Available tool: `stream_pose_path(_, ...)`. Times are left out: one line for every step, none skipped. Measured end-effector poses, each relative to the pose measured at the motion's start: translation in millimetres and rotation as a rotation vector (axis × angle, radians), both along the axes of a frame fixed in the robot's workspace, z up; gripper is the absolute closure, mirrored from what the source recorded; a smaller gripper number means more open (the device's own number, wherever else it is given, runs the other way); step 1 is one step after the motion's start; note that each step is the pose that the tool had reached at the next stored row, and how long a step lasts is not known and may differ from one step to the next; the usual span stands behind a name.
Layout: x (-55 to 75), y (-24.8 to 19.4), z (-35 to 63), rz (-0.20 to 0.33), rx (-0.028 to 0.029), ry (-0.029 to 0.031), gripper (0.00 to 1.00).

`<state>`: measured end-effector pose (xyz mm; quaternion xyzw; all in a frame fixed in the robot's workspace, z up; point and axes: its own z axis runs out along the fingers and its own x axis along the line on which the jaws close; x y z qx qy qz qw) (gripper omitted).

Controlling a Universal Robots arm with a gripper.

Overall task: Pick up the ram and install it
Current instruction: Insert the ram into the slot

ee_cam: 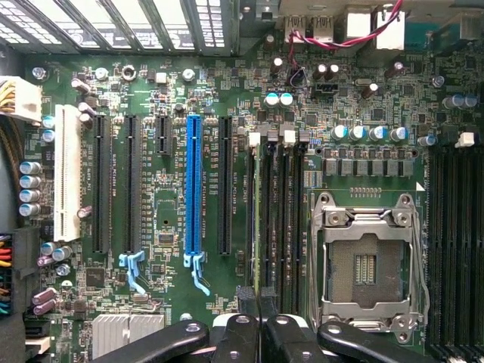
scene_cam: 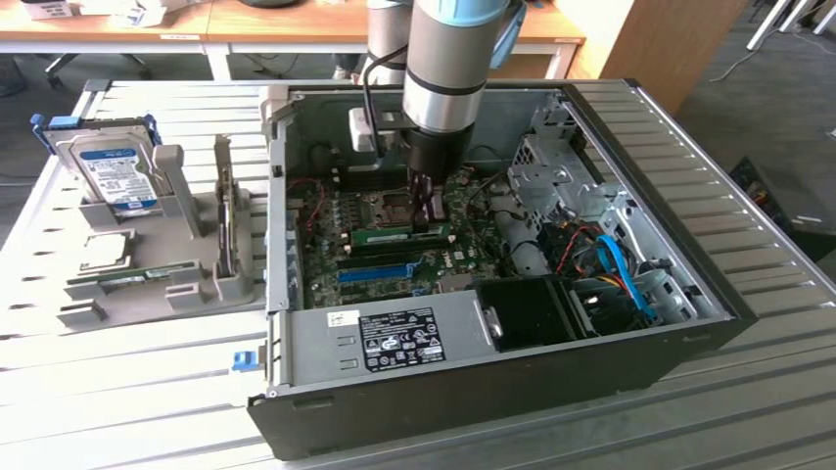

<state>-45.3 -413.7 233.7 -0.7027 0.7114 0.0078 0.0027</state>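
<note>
Gripper point(scene_cam: 424, 213) hangs upright inside the computer case point(scene_cam: 432, 416), jaws pinched almost together on the ram point(scene_cam: 392, 236); the ram stands on edge directly beneath the tool, at the memory slots point(ee_cam: 283, 219) beside the empty processor socket point(ee_cam: 364, 265); its long axis appears parallel to those slots, level with the motherboard point(ee_cam: 159, 98).

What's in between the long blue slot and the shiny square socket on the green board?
In the wrist view, a long black slot and then a row of narrow black memory slots lie between the blue slot and the empty socket.
</note>
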Motion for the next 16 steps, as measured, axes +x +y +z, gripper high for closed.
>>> stream_pose_path(0.0,0.0,-0.6,0.000,0.0000,0.0000,0.88)
stream_pose_path(0.0,-0.1,-1.0,0.000,-0.0002,0.0002,0.88)
stream_pose_path(0.0,-0.1,-1.6,0.000,-0.0002,0.0001,0.88)
stream_pose_path(0.0,-0.1,-2.0,0.000,-0.0003,0.0001,0.88)
stream_pose_path(-0.1,-0.1,-2.2,0.000,-0.0005,0.0002,0.88)
stream_pose_path(0.0,-0.1,-2.3,0.000,-0.0003,0.0001,0.88)
stream_pose_path(0.0,-0.1,-2.7,0.000,-0.0003,0.0001,0.88)
stream_pose_path(0.0,-0.1,-2.9,0.000,-0.0002,0.0001,0.88)
stream_pose_path(0.0,-0.1,-3.0,0.000,-0.0003,0.0001,0.88)
stream_pose_path(0.0,-0.1,-3.2,0.000,-0.0004,0.0001,0.88)
stream_pose_path(0.0,-0.1,-3.4,0.000,-0.0003,0.0001,0.88)
stream_pose_path(0.0,-0.1,-3.6,0.000,-0.0003,0.0001,0.88)
stream_pose_path(0.0,-0.1,-3.8,0.000,-0.0004,0.0001,0.88)
stream_pose_path(0.0,-0.1,-4.0,0.000,-0.0004,0.0001,0.88)
stream_pose_path(0.0,-0.1,-4.1,0.000,-0.0004,0.0001,0.88)
stream_pose_path(0.0,-0.1,-4.1,0.000,-0.0004,0.0002,0.88)
